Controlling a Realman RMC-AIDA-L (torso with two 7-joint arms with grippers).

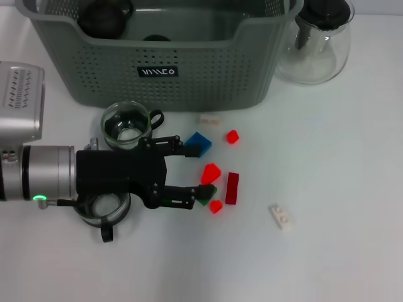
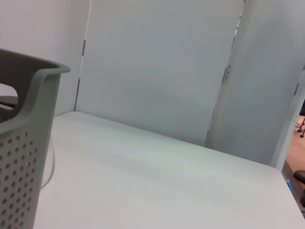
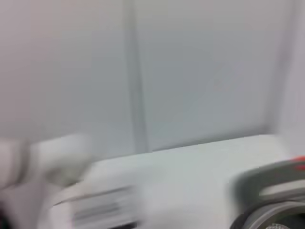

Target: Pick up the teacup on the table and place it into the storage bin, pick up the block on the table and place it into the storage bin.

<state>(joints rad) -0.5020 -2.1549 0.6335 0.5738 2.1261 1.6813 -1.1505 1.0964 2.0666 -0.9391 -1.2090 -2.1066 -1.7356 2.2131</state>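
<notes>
Red block [image 1: 211, 172] lay on the table [image 1: 327, 189], just beside the left gripper [image 1: 196, 173], whose fingers stood wide apart and held nothing. Its long axis could not be judged. Glass teacup [image 1: 126, 124] stood upright before the storage bin [image 1: 170, 69] (grey-green, perforated), handle toward the blocks. Blue block [image 1: 198, 143], red bar [image 1: 232, 188] and teapot [image 1: 318, 44] nearby.
</notes>
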